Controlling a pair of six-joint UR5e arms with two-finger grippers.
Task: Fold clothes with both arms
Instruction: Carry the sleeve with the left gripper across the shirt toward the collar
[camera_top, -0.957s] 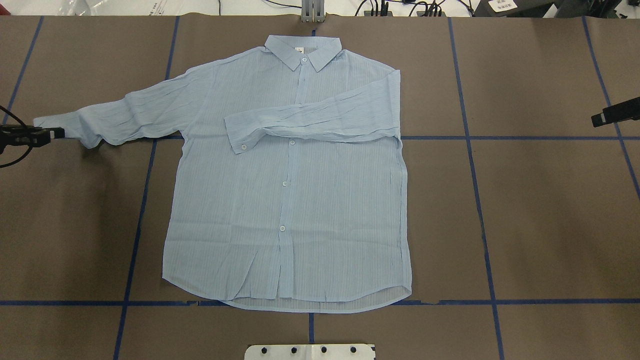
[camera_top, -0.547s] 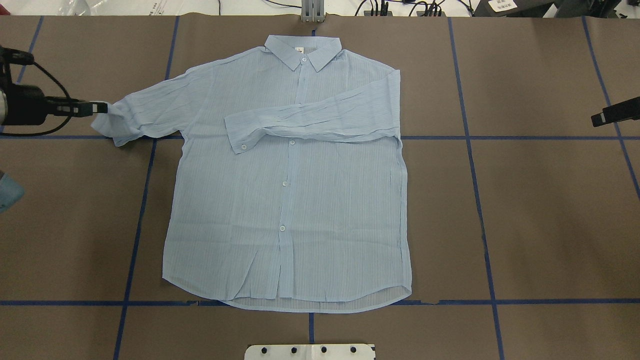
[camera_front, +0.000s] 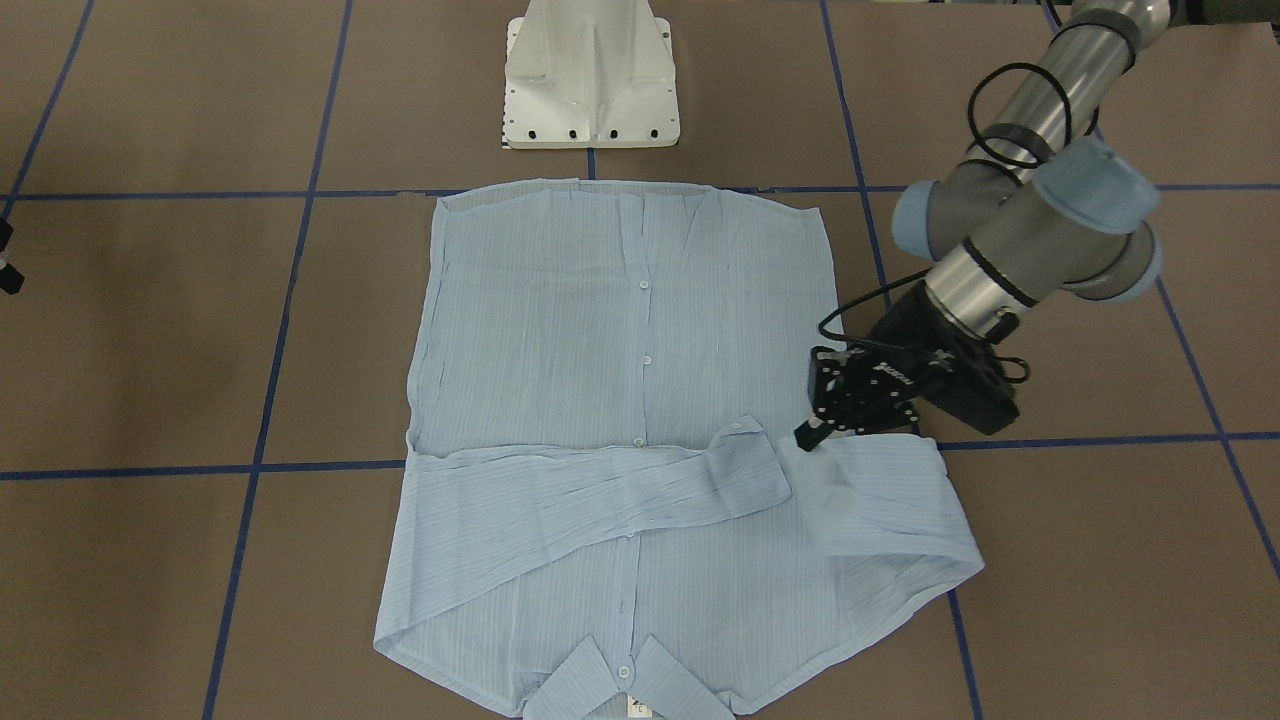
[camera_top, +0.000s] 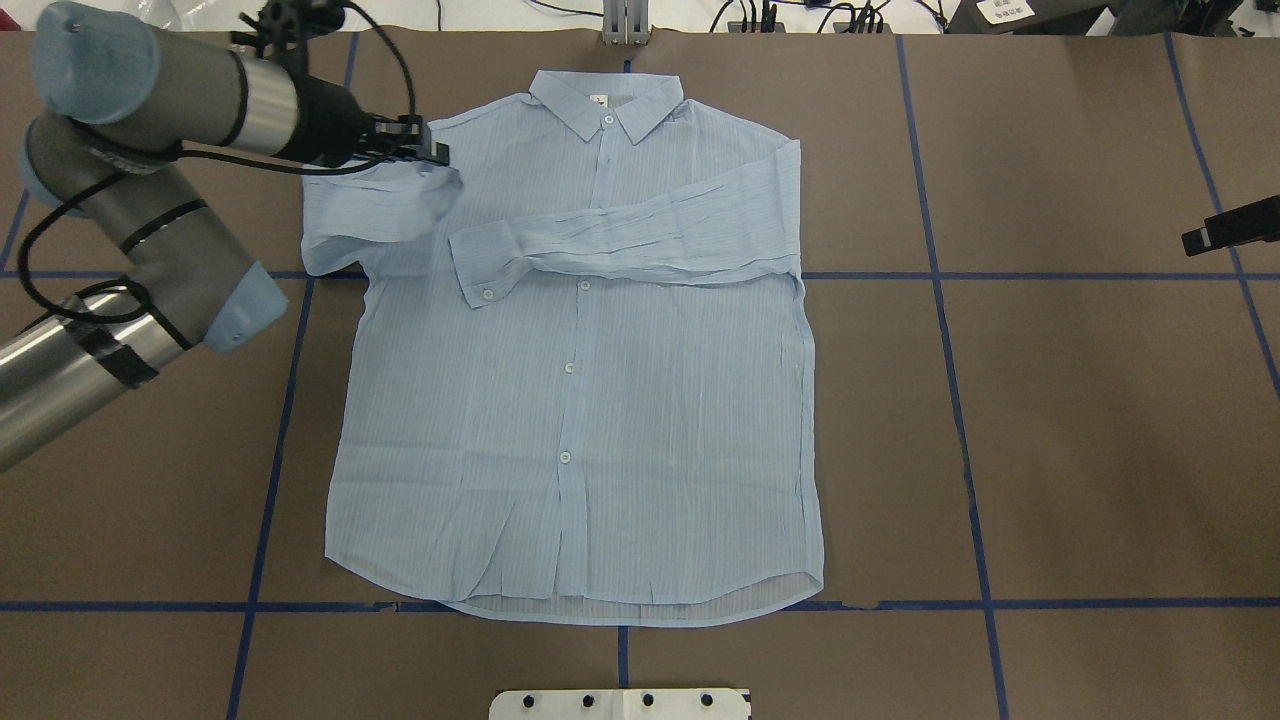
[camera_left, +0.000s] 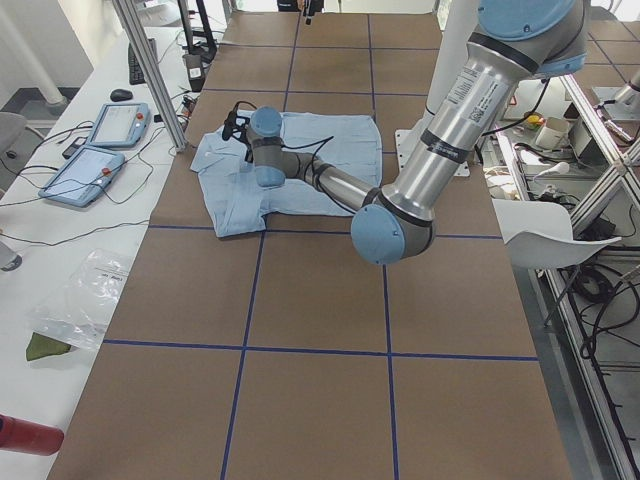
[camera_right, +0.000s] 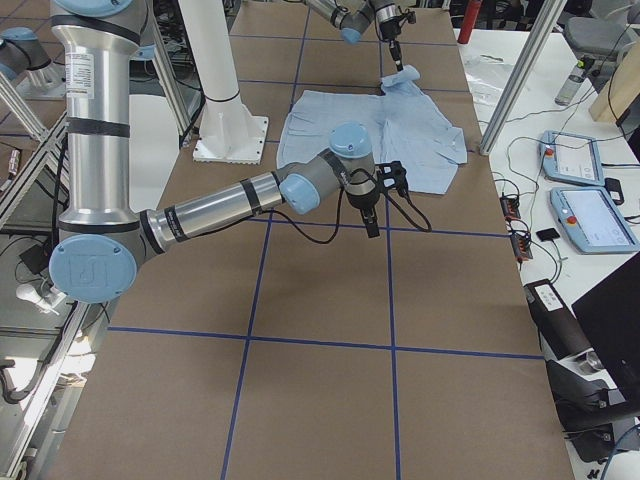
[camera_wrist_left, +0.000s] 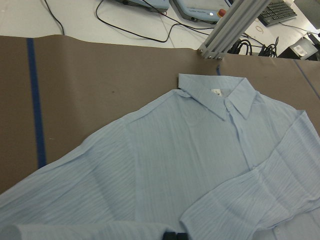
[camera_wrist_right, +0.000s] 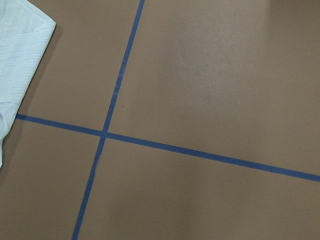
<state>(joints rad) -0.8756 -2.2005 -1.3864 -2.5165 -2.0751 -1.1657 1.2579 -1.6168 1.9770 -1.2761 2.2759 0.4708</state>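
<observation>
1. Lying flat, the shirt (camera_top: 600, 420) is spread on the table (camera_top: 1050, 420).
2. One cuff is clamped in the left gripper (camera_top: 440, 158), over the shirt's shoulder.
3. The right gripper (camera_top: 1195, 238) is positioned well apart; its opening cannot be told.

The left hand (camera_top: 438, 156) is carrying the shirt's (camera_top: 600, 420) outstretched sleeve (camera_top: 370, 215) inward, from the far left of the counter (camera_top: 1050, 450) to above the shoulder beside the collar. The sleeve is doubling back over itself, its cuff pinched and lifted. The left arm (camera_top: 150, 90) is now reaching well into the overhead view.
</observation>
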